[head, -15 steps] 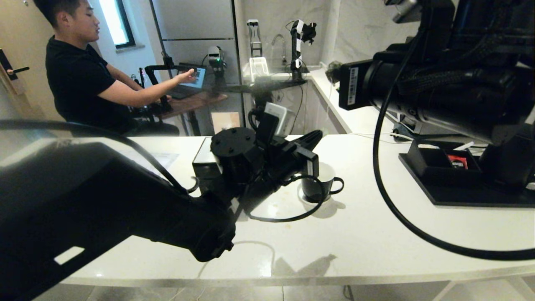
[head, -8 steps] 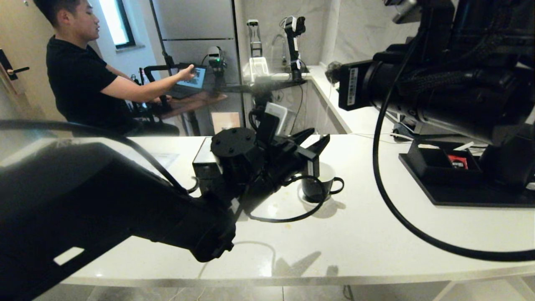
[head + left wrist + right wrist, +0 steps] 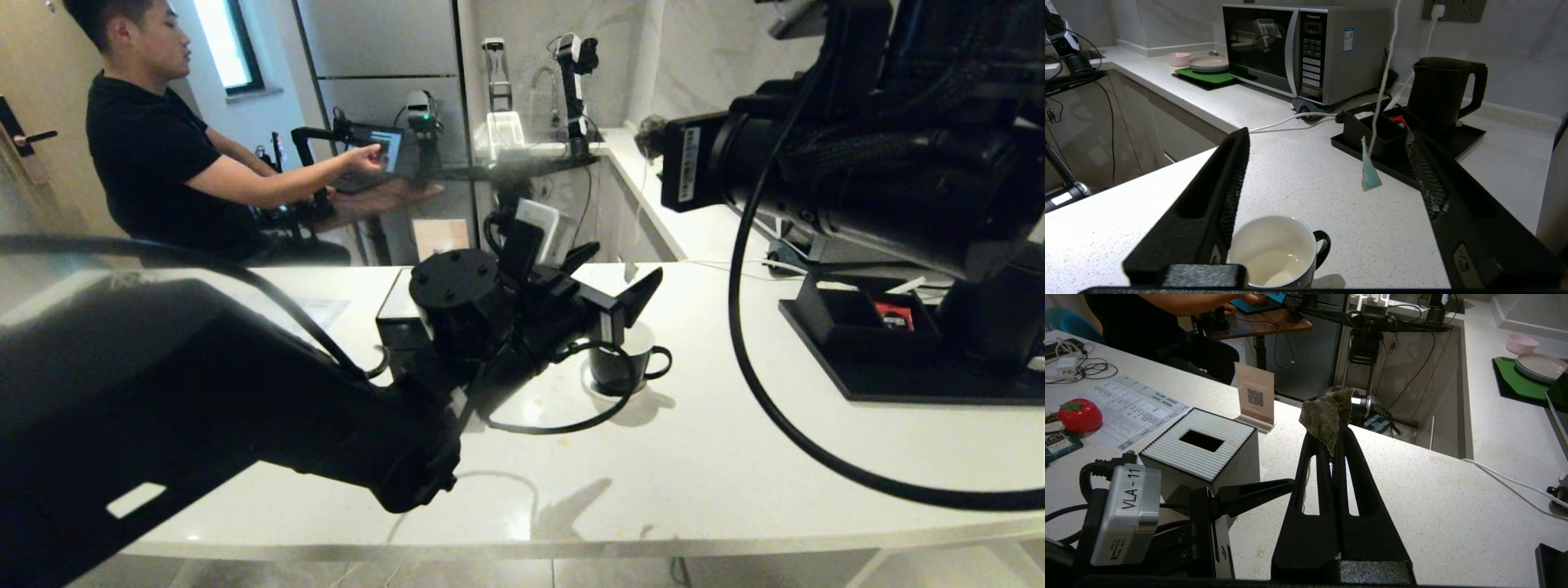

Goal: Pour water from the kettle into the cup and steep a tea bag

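The right gripper (image 3: 1336, 444) is clenched on the tea bag (image 3: 1327, 418); the left gripper (image 3: 1327, 192) stands released above the cup (image 3: 1276, 251). I think the bag should be lowered slowly and straight into the cup, with its string (image 3: 1382, 85) kept clear of the left jaws.

Counter (image 3: 702, 457) right of cup (image 3: 633, 359) free (tray (image 3: 898, 384) further right).

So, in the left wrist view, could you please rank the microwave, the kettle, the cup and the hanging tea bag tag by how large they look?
Largest to smallest, as they look:
1. microwave
2. cup and kettle, about alike; the cup is far nearer the camera, so I won't rank them
3. tea bag tag
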